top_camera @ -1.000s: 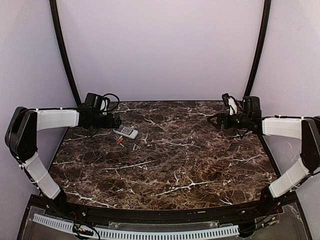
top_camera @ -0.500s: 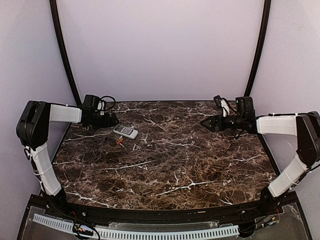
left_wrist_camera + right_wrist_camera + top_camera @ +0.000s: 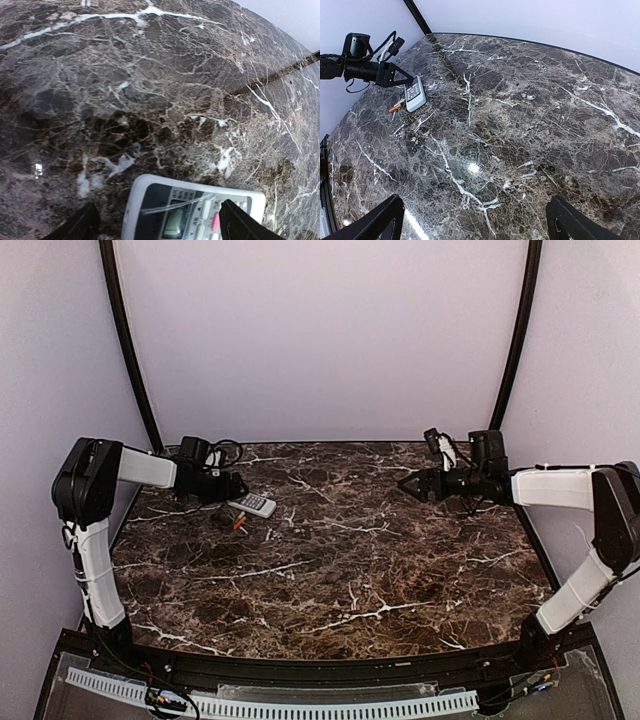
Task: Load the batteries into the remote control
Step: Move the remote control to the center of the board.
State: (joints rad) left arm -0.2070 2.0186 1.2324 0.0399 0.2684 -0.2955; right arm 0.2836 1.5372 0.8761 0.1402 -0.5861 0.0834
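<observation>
The white remote control (image 3: 252, 504) lies face up at the back left of the marble table, buttons and small screen showing (image 3: 192, 215). Two orange-red batteries lie just in front of it, also seen beside the remote control (image 3: 414, 93) as thin orange batteries (image 3: 396, 106). My left gripper (image 3: 235, 488) is low over the remote's left end, open, one dark finger over the remote's buttons, the other off its side. My right gripper (image 3: 405, 485) hovers open at the back right with only marble between its fingers (image 3: 475, 210).
A tiny pale piece (image 3: 267, 534) lies on the table (image 3: 350, 570) right of the batteries; I cannot tell what it is. Black frame posts (image 3: 128, 350) rise at both back corners, with walls close behind. The left gripper (image 3: 395, 77) points at the remote.
My left gripper has come down and forward onto the remote's end, its jaws a little narrower. The right gripper has shifted slightly left. Remote and batteries have not moved.
</observation>
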